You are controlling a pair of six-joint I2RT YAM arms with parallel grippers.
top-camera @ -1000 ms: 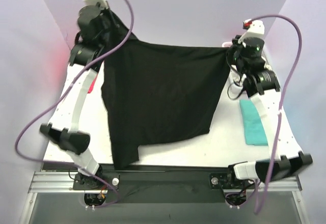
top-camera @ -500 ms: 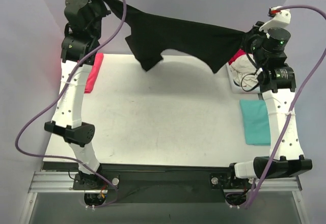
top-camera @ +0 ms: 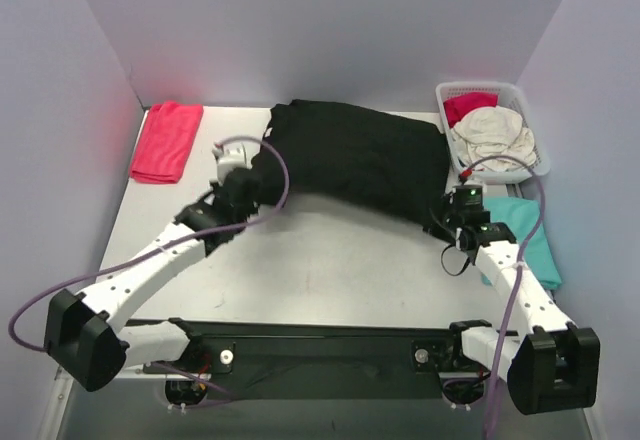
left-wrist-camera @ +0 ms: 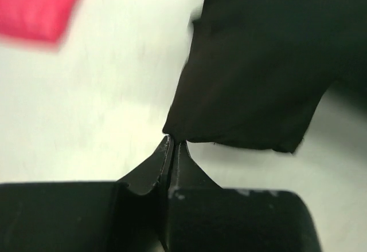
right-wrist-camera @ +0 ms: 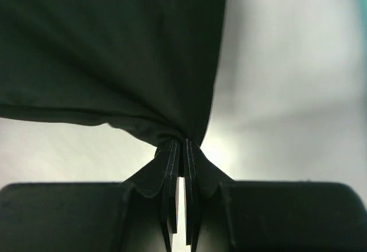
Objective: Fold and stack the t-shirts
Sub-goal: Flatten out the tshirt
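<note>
The black t-shirt (top-camera: 360, 160) lies spread on the far middle of the table. My left gripper (top-camera: 248, 185) is shut on its near left corner, low over the table; in the left wrist view (left-wrist-camera: 172, 141) the jaws pinch the cloth (left-wrist-camera: 258, 63). My right gripper (top-camera: 447, 216) is shut on its near right corner; the right wrist view (right-wrist-camera: 182, 143) shows the bunched black cloth (right-wrist-camera: 114, 46) between the jaws. A teal t-shirt (top-camera: 525, 240) lies folded at the right, partly under my right arm. A red t-shirt (top-camera: 167, 140) lies folded at the far left.
A white lattice basket (top-camera: 527, 95) at the far right corner holds red cloth (top-camera: 468, 106) and cream cloth (top-camera: 492, 135). Purple cables run along both arms. Walls close in the left, back and right of the table.
Both arms have dropped from high at the back and pulled towards me. The black t-shirt, held stretched in the air before, now lies on the table.
</note>
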